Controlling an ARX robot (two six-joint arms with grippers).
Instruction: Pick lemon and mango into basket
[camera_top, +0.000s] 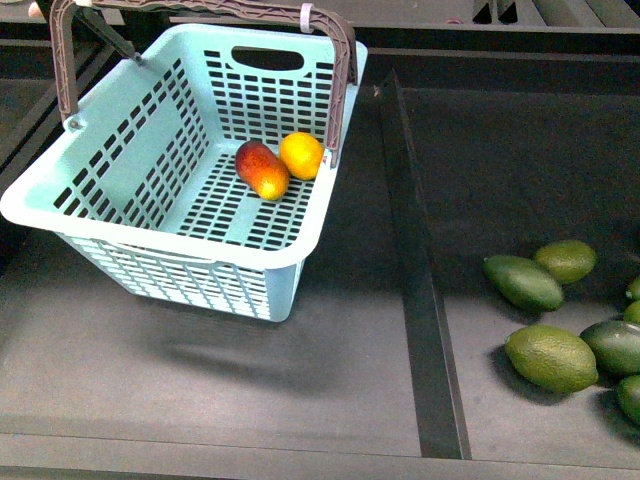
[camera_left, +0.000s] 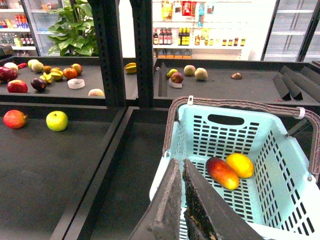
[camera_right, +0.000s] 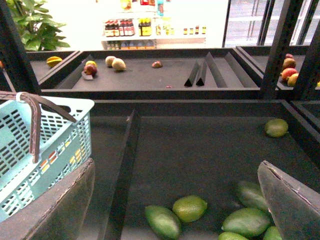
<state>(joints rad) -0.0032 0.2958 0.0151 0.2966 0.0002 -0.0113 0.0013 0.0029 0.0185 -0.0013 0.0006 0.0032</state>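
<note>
The pale teal basket (camera_top: 140, 160) hangs tilted above the dark shelf at the left and casts a shadow below it. Its brown hoop handle (camera_top: 342, 80) stands up. On its slotted floor the red-and-yellow mango (camera_top: 262, 169) lies touching the yellow-orange lemon (camera_top: 301, 155); both also show in the left wrist view, mango (camera_left: 222, 173) and lemon (camera_left: 240, 165). My left gripper (camera_left: 181, 166) is shut on nothing, short of the basket's near wall (camera_left: 167, 172). My right gripper (camera_right: 176, 164) is open and holds nothing, hovering over the right bin beside the basket (camera_right: 50, 142).
Several dark green oval fruits (camera_top: 550, 357) lie in the right bin, also under my right gripper (camera_right: 190, 207). A raised black divider (camera_top: 420, 290) separates the two bins. Farther shelves hold a red apple (camera_left: 15, 119), a green apple (camera_left: 57, 120) and other fruit.
</note>
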